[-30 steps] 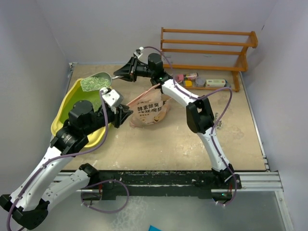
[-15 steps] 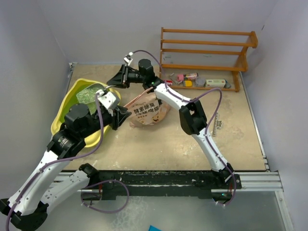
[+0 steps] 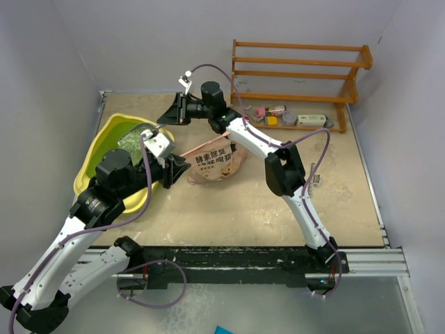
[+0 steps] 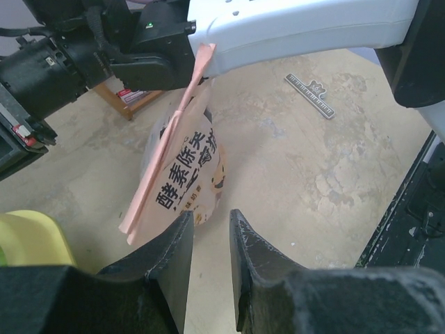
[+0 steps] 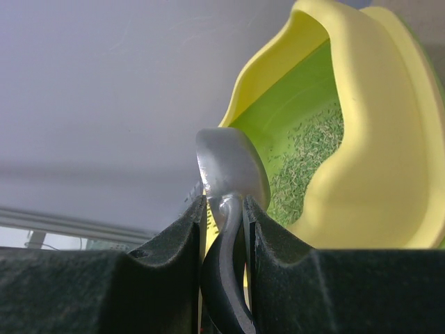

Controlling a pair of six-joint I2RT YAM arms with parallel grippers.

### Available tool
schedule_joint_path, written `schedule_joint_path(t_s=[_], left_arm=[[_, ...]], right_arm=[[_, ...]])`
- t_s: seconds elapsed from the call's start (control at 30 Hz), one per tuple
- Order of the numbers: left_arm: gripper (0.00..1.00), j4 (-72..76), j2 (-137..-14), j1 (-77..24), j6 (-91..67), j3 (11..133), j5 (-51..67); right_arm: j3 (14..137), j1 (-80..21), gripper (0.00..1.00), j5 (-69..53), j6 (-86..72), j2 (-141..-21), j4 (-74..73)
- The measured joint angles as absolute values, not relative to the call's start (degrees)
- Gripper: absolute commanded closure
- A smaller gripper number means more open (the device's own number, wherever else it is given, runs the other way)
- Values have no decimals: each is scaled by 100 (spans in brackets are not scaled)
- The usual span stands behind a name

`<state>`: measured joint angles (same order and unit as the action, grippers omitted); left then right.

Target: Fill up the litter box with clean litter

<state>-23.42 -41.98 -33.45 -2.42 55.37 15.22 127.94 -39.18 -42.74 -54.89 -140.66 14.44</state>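
Tipped over since a second ago, the scoop (image 3: 151,128) no longer carries its heap, and the clean litter (image 3: 132,140) now lies as a thin scatter of pale green grains on the floor of the litter box (image 3: 103,141). That yellow tub sits at the far left of the bench (image 3: 278,209), partly hidden under the left arm. The right wrist view shows its green inside (image 5: 306,156) only lightly covered, so I judge the filling is at an early stage, with more loads needed.

The scoop (image 5: 233,170) is held with its bowl just over the tub's rim (image 5: 375,139), probably so the grains drop inside rather than onto the bench. The right gripper (image 5: 224,209) is clamped on the scoop's silver-grey handle, one finger on each side. Its arm reaches far across from the right base, elbow bent over the bench and wrist turned toward the tub, with the right gripper (image 3: 172,113) near the tub's back edge.

The pink bag (image 3: 214,161) stands just beside the tub, close enough for short trips. The left gripper (image 4: 211,221) points at the bag (image 4: 182,174) from near its lower edge, jaws a narrow slit apart with nothing between them. I cannot tell whether they touch it. The left arm bends low over the tub's near side.
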Motion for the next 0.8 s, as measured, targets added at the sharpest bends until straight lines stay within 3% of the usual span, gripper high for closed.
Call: schedule_joint_path(t_s=[0.8], left_arm=[[69,-2375,-4169,-3345,-239,5498,1518]], right_arm=[[12940,-4086,100,-3483,-4073,-13968,1273]])
